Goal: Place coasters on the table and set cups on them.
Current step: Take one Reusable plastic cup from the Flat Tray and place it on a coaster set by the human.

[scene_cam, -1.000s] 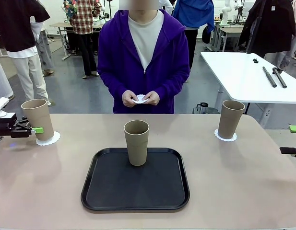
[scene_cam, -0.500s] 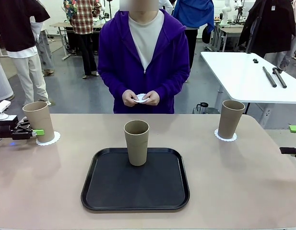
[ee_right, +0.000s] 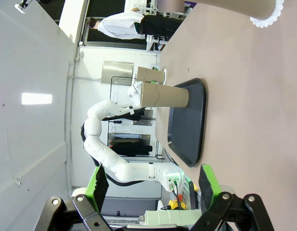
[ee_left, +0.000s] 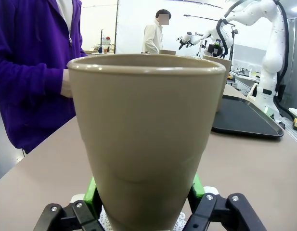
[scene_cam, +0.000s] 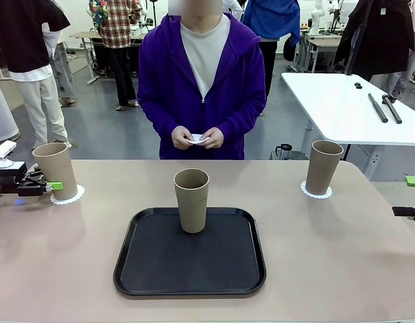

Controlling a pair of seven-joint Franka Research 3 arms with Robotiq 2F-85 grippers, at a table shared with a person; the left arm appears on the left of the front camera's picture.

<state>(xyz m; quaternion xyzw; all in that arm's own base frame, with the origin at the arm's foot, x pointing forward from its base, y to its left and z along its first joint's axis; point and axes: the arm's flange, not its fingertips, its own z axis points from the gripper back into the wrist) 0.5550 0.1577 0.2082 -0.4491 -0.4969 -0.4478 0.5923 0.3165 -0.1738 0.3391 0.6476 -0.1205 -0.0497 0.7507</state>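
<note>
**A:** What is being handled at the left of the frame?

**B:** The left cup is being stood upright on the left coaster, near the left edge of the tabletop. It is being straddled low down by the left gripper. The green pads are lying right against its sides, and it cannot be told whether it is being squeezed or is already let go.

**A:** And towards the middle?

**B:** The middle cup is standing on the black tray with no coaster under it. Above it, something small and white, probably a third coaster, is being held in the person's hands.

**A:** At the right?

**B:** The right cup is sitting on the right coaster. The right gripper is being kept spread wide, with nothing between its fingers.

**A:** So which step is being carried out?

**B:** Judging by this, the left cup's placement is being finished. Next, the pads are to be drawn clear without tipping the cup. Then the third coaster is to be laid on bare tabletop, and the middle cup lifted off the tray and centred on it.
</note>
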